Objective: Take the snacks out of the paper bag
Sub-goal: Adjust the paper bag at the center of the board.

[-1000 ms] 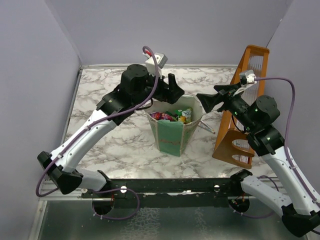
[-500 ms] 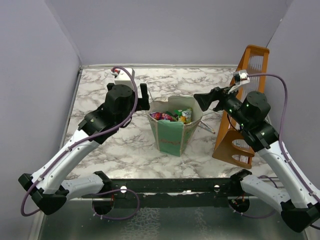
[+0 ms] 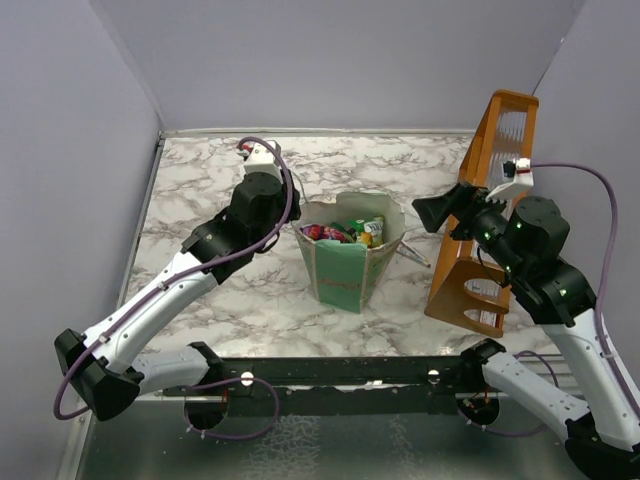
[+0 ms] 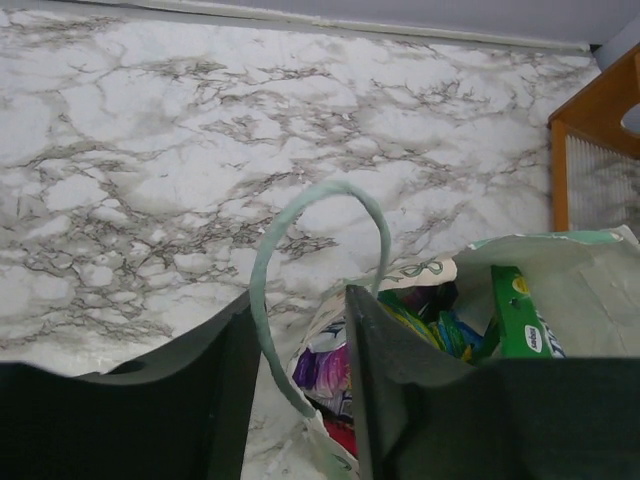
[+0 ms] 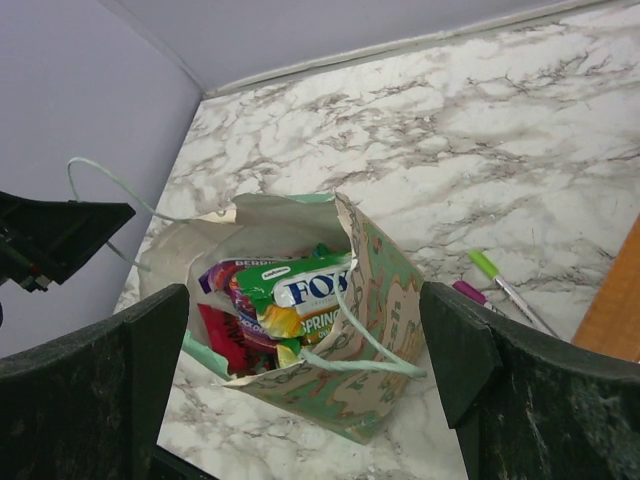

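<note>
Well, left pincer (image 4: pixel 298 303): we see its two black fingers (image 4: pixel 215 400) half parted with a clear gap between them, low over the left rim of the bag. It is closing and clenched on nothing.
Handle: a thin mint-green loop handle (image 4: pixel 330 190) rises through that gap. One strand runs along the inner edge of the finger on the left of the wrist view, and we cannot tell whether it touches.
Table: the white, grey-veined marble table top (image 4: pixel 150 150) spreads out beyond the left pincer's tips.
Bag: the small mint-green paper bag (image 3: pixel 345 275), cream inside, stands upright and open. It sits just under the left pincer's tips, between the two pincers.
Snacks: the shiny crinkly snack packets (image 5: pixel 285 295), in green-yellow, purple, pink and red, lie heaped inside the bag, below both pincers. Every one we can see is within its walls.
Pens: a thin green-tipped pen (image 5: pixel 488 266) and a pink-tipped pen (image 5: pixel 468 292) lie on the marble, below the right pincer and just beside the bag's right wall.
Right pincer (image 3: pixel 445 212): it is spread wide and grasps nothing. We find it in the air, apart from the bag, with its tips turned toward the bag's mouth.
Rack: the tall orange-brown wooden rack (image 3: pixel 495 140) stands upright just behind the right pincer.
</note>
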Available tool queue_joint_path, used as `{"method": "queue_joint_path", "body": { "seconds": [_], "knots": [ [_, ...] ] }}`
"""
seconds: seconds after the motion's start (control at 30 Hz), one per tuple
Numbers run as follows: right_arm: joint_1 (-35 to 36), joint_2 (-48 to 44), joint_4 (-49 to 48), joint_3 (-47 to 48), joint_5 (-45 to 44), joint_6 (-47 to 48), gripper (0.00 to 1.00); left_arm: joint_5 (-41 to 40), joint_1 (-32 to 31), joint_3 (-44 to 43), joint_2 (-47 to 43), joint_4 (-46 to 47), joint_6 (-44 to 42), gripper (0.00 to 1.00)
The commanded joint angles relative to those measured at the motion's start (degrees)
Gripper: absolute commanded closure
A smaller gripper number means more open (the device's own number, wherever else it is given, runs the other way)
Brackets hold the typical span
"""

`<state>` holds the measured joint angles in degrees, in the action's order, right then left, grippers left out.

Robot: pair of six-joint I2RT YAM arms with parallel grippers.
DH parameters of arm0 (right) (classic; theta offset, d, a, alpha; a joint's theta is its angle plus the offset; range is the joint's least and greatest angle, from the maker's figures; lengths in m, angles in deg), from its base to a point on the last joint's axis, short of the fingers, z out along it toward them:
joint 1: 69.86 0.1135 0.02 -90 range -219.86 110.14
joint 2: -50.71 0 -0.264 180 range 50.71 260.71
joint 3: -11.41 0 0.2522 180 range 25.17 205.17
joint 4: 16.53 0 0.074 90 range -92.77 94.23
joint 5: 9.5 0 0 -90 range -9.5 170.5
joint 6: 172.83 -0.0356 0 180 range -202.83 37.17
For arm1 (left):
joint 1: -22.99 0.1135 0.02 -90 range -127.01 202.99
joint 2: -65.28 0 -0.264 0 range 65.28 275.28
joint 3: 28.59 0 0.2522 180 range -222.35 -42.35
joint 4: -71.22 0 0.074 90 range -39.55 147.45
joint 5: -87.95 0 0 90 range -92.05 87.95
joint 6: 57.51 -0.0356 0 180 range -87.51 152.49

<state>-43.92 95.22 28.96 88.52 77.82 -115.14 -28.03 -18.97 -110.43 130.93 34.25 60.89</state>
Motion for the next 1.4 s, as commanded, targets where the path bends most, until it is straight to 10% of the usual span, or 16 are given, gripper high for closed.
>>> {"method": "queue_joint_path", "body": {
  "seconds": [0.0,0.17,0.7,1.37],
  "knots": [
    [0.3,-1.0,5.3,2.3,-2.2,0.7,0.02,-2.1,0.5,1.0,-2.8,5.7,-0.6,0.7],
    [0.3,-1.2,4.8,1.6,-0.2,-0.2,0.05,-7.1,0.5,1.4,-5.1,5.7,-2.1,1.0],
    [0.3,2.8,-5.4,-3.7,8.5,-6.1,0.05,-20.0,0.5,13.4,-23.6,8.4,1.5,1.0],
    [0.3,12.5,-30.3,-12.6,32.2,-24.1,0.36,-17.2,0.5,15.2,-25.2,9.7,4.0,1.0]
  ]
}}
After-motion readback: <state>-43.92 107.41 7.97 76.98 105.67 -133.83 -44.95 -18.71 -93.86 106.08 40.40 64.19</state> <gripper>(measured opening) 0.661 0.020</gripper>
